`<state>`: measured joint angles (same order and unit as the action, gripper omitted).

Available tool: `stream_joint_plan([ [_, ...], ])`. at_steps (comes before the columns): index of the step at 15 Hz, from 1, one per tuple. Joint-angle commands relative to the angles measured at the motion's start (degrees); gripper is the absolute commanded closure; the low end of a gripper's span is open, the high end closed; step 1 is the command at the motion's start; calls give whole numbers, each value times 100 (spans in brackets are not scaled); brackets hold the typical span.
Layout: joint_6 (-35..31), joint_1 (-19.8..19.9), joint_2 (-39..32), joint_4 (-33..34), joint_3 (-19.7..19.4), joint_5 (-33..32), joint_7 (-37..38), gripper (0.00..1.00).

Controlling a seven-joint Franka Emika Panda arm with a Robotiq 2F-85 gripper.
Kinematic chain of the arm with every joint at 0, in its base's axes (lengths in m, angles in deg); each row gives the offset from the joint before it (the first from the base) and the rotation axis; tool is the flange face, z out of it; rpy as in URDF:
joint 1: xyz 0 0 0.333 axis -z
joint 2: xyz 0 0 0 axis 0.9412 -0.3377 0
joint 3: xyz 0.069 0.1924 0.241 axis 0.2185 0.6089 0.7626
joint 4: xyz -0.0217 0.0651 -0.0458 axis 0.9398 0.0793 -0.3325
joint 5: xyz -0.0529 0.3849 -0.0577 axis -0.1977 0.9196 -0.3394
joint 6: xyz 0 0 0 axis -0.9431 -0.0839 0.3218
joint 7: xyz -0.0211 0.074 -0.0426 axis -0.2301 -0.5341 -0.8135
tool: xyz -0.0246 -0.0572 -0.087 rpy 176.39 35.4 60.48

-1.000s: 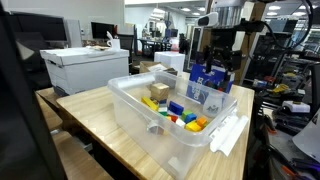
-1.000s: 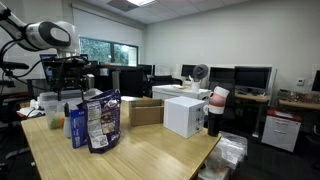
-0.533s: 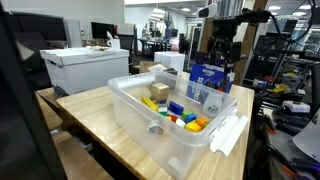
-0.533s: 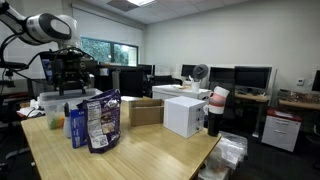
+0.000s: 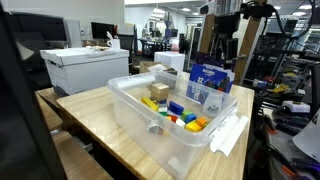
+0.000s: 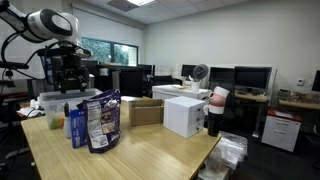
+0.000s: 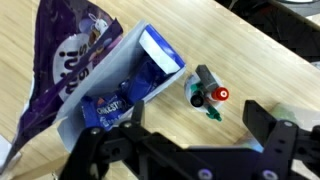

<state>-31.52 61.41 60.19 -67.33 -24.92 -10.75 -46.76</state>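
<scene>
Since a second ago we see the gripper [image 5: 222, 54] lifted higher, jaws wide apart and empty, hanging above the blue box [image 5: 210, 82], which stands just beside the purple bag [image 7: 62, 70] on the wooden table [image 5: 95, 115].

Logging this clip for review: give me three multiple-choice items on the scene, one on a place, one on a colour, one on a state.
1. The gripper is: A. raised in the air by the blue box; B. down in the clear bin; C. over the white box.
2. The bag is mainly: A. green; B. purple; C. orange.
3. The gripper's jaws are: A. shut on the bag; B. half shut; C. open, empty.
Answers: 1 A, in both exterior views it hangs by the box, outside the clear bin. 2 B, the wrist view shows purple. 3 C, the fingers stand apart with nothing between.
</scene>
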Motion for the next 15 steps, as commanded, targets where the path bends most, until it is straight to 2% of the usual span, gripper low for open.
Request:
stream_joint_plan([
  [1,417,216,-126,181,223,-285,1017,0],
  [5,655,339,-177,288,249,-325,1878,0],
  [9,592,501,-109,347,137,-134,2530,0],
  [15,340,826,68,402,-251,347,2847,0],
])
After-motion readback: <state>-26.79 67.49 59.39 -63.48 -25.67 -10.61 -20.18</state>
